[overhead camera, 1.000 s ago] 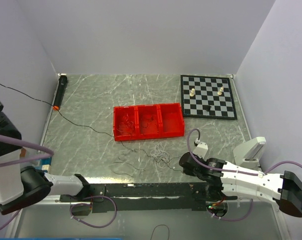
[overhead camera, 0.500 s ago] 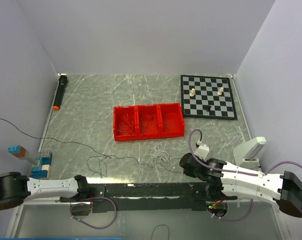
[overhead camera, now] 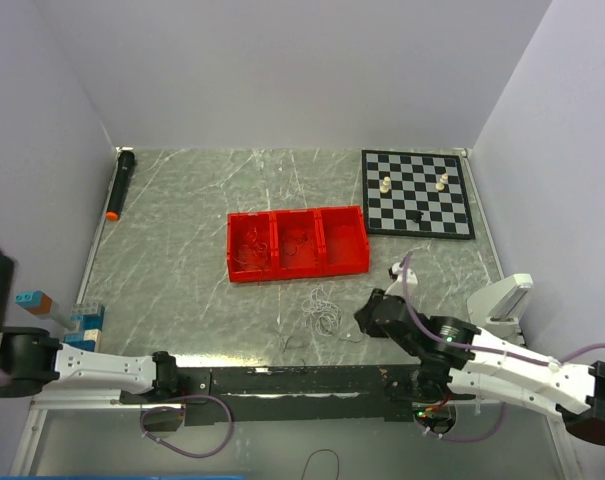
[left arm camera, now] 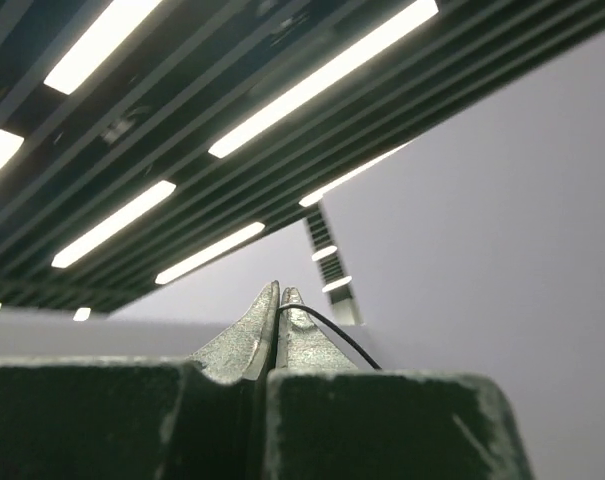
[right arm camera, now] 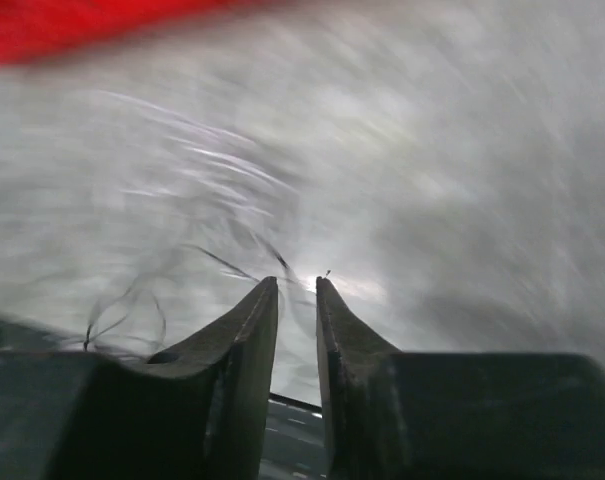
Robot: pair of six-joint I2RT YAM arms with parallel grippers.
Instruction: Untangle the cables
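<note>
Left pincer [left arm camera: 279, 293] apparently tight on black cable [left arm camera: 328, 326]

We see the cables [overhead camera: 323, 312] as a small loose tangle of hair-thin white and black wires on the counter [overhead camera: 182, 260], near its front edge. One black strand [left arm camera: 332, 335] is pinched in the left gripper [left arm camera: 279, 305].

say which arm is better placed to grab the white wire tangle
Right. The right gripper hangs low over the table beside the white wire tangle, slightly open; the left gripper points up, shut on a black wire.
</note>
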